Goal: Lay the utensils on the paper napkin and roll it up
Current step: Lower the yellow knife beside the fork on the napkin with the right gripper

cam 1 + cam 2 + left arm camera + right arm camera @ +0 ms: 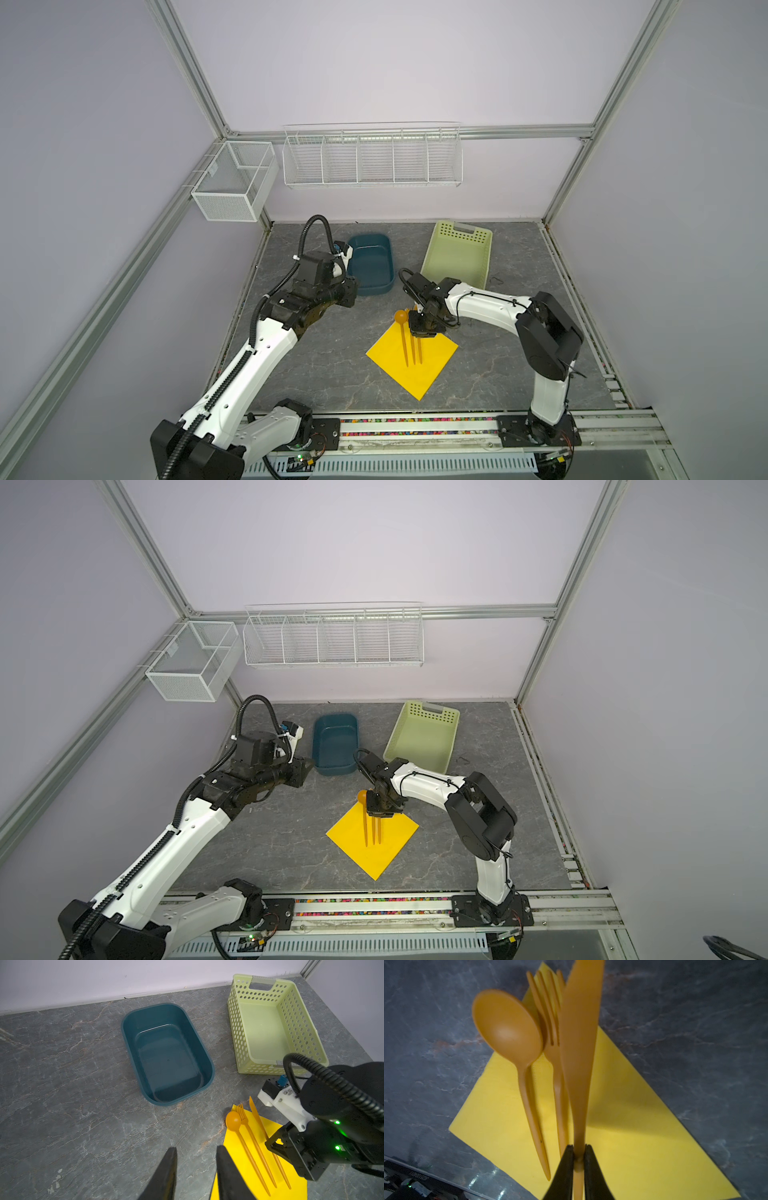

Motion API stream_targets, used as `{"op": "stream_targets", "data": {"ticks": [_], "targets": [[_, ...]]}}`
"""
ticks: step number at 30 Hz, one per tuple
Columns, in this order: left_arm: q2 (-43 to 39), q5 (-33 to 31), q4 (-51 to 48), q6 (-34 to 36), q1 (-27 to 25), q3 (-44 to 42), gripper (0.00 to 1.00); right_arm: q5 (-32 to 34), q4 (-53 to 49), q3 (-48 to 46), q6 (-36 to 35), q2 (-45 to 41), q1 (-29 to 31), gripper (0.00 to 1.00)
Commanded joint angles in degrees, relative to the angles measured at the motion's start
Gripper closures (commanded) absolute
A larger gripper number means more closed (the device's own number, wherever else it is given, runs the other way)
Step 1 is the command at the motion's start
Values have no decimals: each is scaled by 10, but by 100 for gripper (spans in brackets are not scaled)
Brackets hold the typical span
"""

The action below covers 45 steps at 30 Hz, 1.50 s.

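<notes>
Knife [579, 1043] is sitting clamped in the right hand [578, 1153] — ease it flat beside the fork [553, 1053]; left hand [197, 1148] is gaping empty.

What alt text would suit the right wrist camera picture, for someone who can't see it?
Two black fingers pinch the handle of an orange knife, seen close up. Beside it an orange spoon and fork lie on a yellow paper napkin on a grey marbled table.

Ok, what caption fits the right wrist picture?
The right gripper clamps the knife by its handle over the paper napkin, beside the spoon and fork.
</notes>
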Motion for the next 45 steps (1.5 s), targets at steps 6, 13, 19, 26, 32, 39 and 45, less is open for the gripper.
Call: {"op": "stream_targets", "data": {"ticks": [6, 13, 19, 26, 32, 39, 45], "targets": [[-9, 1, -4, 8, 3, -7, 67, -2, 2, 3, 16, 20, -8, 85], [-9, 2, -4, 9, 3, -7, 67, -6, 6, 2, 14, 29, -10, 85], [-8, 3, -4, 8, 3, -7, 67, -7, 11, 1, 16, 34, -11, 85], [-7, 7, -2, 8, 3, -7, 67, -7, 16, 1, 20, 39, -12, 84], [-5, 8, -2, 8, 3, -7, 67, 0, 14, 2, 20, 39, -12, 84], [-5, 7, -3, 8, 3, -7, 67, -2, 11, -4, 20, 36, -12, 81], [-4, 8, -2, 8, 3, -7, 67, 1, 9, -2, 20, 32, -12, 79]]}}
